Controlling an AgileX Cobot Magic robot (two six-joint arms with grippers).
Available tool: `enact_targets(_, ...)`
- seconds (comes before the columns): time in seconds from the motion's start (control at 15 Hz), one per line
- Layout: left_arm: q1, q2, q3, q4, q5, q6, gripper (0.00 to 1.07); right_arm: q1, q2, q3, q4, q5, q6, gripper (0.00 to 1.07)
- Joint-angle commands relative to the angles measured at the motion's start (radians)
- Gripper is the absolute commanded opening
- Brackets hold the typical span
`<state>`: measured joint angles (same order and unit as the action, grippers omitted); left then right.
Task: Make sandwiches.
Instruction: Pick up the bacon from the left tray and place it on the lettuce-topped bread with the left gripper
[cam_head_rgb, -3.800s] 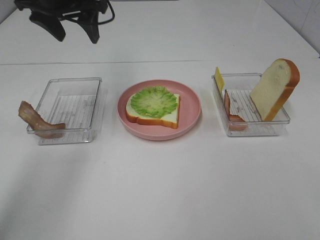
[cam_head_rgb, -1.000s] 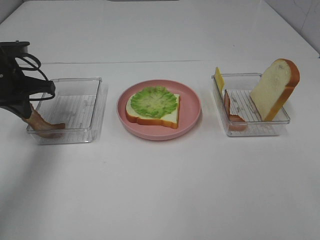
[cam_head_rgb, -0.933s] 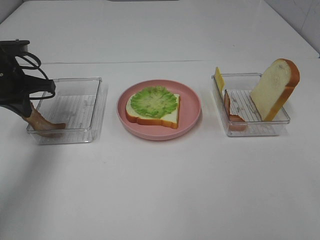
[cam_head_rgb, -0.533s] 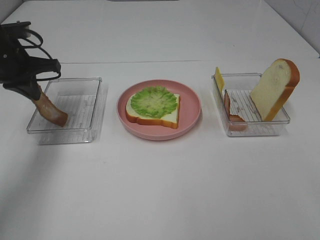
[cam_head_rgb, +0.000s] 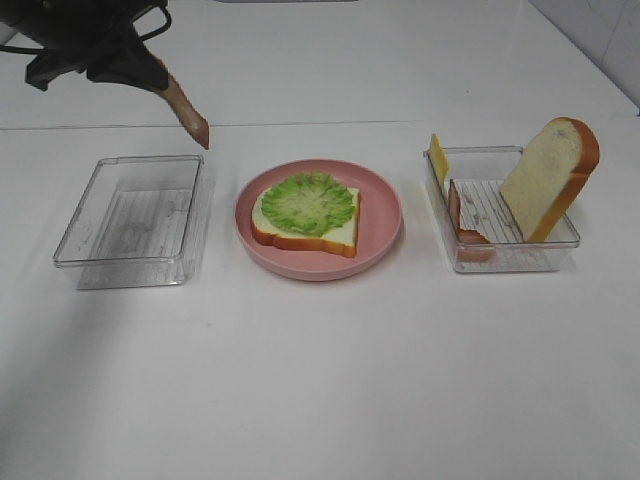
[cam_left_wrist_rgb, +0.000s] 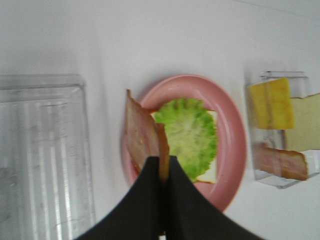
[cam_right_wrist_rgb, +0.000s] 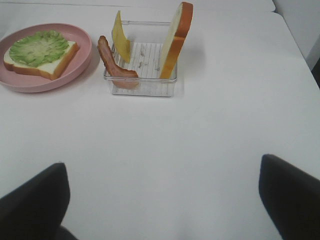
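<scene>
My left gripper (cam_head_rgb: 158, 73) hangs high over the table behind the left tray, shut on one end of a reddish-brown bacon strip (cam_head_rgb: 187, 113) that dangles from it. In the left wrist view its fingers (cam_left_wrist_rgb: 150, 190) pinch the bacon strip (cam_left_wrist_rgb: 136, 134) above the plate's edge. A bread slice (cam_head_rgb: 335, 234) topped with green lettuce (cam_head_rgb: 308, 203) lies on the pink plate (cam_head_rgb: 385, 228). The right tray (cam_head_rgb: 520, 262) holds a yellow cheese square (cam_head_rgb: 438, 157), a second bacon strip (cam_head_rgb: 460, 222) and an upright bread slice (cam_head_rgb: 550, 177). My right gripper (cam_right_wrist_rgb: 161, 165) is open, high over bare table, short of that tray (cam_right_wrist_rgb: 142, 86).
The clear ribbed left tray (cam_head_rgb: 132, 262) stands with nothing in it. White tabletop stretches in front of the plate and trays. A seam in the table runs behind them. The right arm does not show in the exterior high view.
My left gripper has lifted the bacon strip out of the left tray, carrying it up and toward the plate. The right gripper stays open.
</scene>
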<state>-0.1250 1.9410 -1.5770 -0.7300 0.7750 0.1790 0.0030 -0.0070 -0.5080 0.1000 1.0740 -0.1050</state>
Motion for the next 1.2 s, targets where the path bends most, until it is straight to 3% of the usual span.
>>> enact_targets(0.07, -0.038, 0.008, -0.005, -0.108, -0.009, 0.074, 0.0, -0.004, -0.006, 0.002, -0.001, -0.011, -0.007, 0.96)
enact_targets(0.27, -0.12, 0.05, -0.005, -0.229, -0.011, 0.124, 0.0, -0.004, -0.006, 0.002, -0.001, -0.011, -0.007, 0.96)
enact_targets(0.6, -0.242, 0.171, -0.011, -0.45, -0.09, 0.266, 0.0, -0.004, -0.006, 0.002, -0.001, -0.011, -0.007, 0.96)
enact_targets(0.73, -0.273, 0.236, -0.041, -0.497, -0.089, 0.297, 0.0, -0.004, -0.006, 0.002, -0.001, -0.011, -0.007, 0.96)
enact_targets(0.93, -0.284, 0.303, -0.081, -0.485, -0.087, 0.297, 0.0, -0.004, -0.006, 0.002, -0.001, -0.011, -0.007, 0.96)
enact_targets(1.2, -0.246, 0.308, -0.081, -0.336, -0.08, 0.289, 0.0, -0.004, -0.006, 0.002, -0.001, -0.011, -0.007, 0.96)
